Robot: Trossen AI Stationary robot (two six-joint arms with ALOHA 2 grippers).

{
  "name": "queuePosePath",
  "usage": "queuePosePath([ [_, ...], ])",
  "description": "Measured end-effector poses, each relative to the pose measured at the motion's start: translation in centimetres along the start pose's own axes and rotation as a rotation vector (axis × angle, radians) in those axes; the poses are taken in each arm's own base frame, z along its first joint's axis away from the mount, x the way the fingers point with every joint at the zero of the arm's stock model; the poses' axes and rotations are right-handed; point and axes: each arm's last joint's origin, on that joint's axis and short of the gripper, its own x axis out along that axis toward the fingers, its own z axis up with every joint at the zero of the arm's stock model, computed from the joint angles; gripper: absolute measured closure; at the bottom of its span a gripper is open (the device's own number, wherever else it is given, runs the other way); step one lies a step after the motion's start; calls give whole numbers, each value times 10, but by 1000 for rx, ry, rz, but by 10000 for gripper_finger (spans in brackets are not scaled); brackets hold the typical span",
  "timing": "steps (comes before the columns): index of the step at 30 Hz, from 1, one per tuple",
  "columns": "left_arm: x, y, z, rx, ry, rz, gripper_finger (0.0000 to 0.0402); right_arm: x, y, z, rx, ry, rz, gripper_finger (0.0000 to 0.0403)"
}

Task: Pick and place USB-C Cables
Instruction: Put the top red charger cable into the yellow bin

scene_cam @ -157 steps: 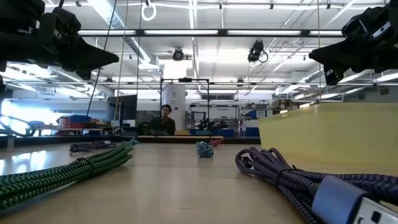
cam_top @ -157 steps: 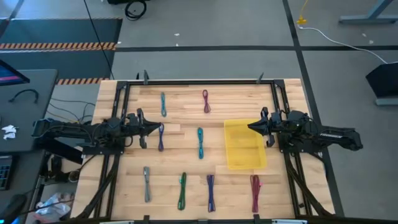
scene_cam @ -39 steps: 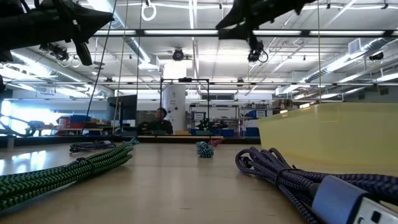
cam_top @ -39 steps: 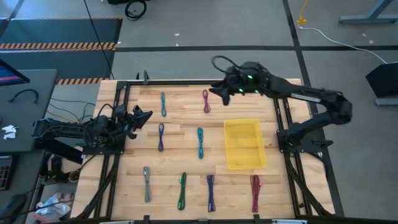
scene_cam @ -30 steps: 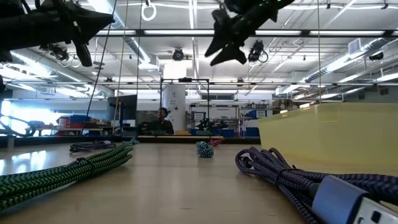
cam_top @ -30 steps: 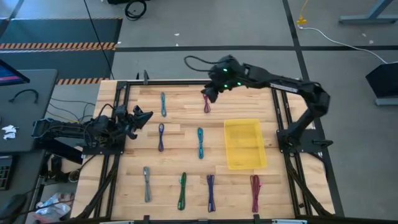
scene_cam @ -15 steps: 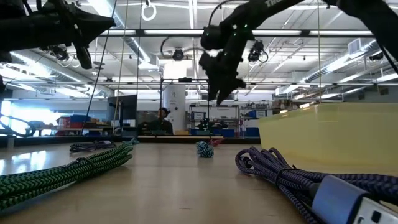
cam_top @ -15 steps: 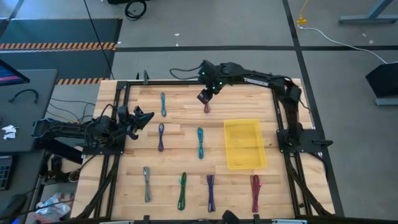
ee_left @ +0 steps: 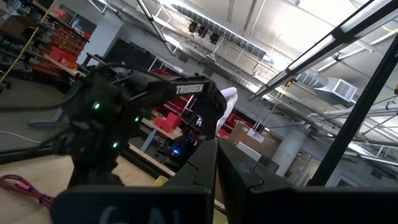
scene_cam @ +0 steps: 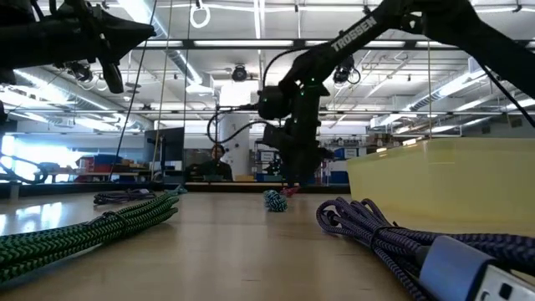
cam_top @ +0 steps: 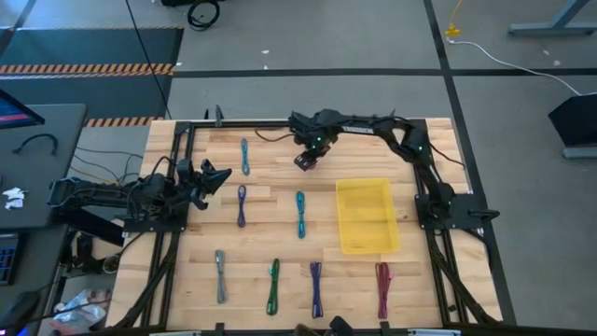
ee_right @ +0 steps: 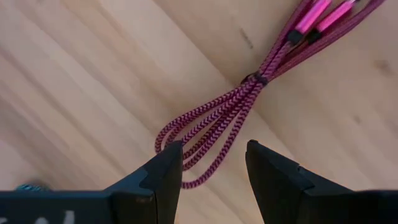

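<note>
A maroon USB-C cable point(ee_right: 249, 87) lies flat on the wooden table near its far edge, in the middle. My right gripper point(ee_right: 212, 168) hangs over it, pointing down and open, with its two fingers on either side of the bundle's looped end point(ee_right: 193, 149) and touching nothing. In the high view the gripper point(cam_top: 306, 159) covers this cable; in the low view it point(scene_cam: 292, 180) stands just above the table. My left gripper point(cam_top: 219, 177) waits shut at the table's left side, raised.
A yellow bin point(cam_top: 367, 216) stands right of centre. Other cables lie about: teal point(cam_top: 245, 156), purple point(cam_top: 242, 204), teal point(cam_top: 300, 214), and along the near edge grey point(cam_top: 220, 275), green point(cam_top: 273, 286), purple point(cam_top: 316, 287) and maroon point(cam_top: 382, 289).
My right gripper has sunk from high above the table to just over the maroon cable at the far edge, tipping until it points straight down. Its fingers have opened.
</note>
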Motion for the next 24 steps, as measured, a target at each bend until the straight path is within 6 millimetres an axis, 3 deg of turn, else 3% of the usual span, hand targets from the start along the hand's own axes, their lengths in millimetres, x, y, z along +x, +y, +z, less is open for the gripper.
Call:
queuePosePath([
  [9,0,0,0,29,2,1,381,15,1,5,37,-15,15,240],
  [12,0,0,0,19,2,0,381,16,1,6,38,-12,24,282],
  [16,0,0,0,17,1,0,381,17,0,6,40,-2,58,375],
  [18,0,0,0,16,1,0,381,17,0,6,29,2,66,389],
  [21,0,0,0,16,0,0,381,12,0,4,-3,2,64,394],
  [24,0,0,0,17,1,0,381,-13,1,0,-23,-24,44,395],
])
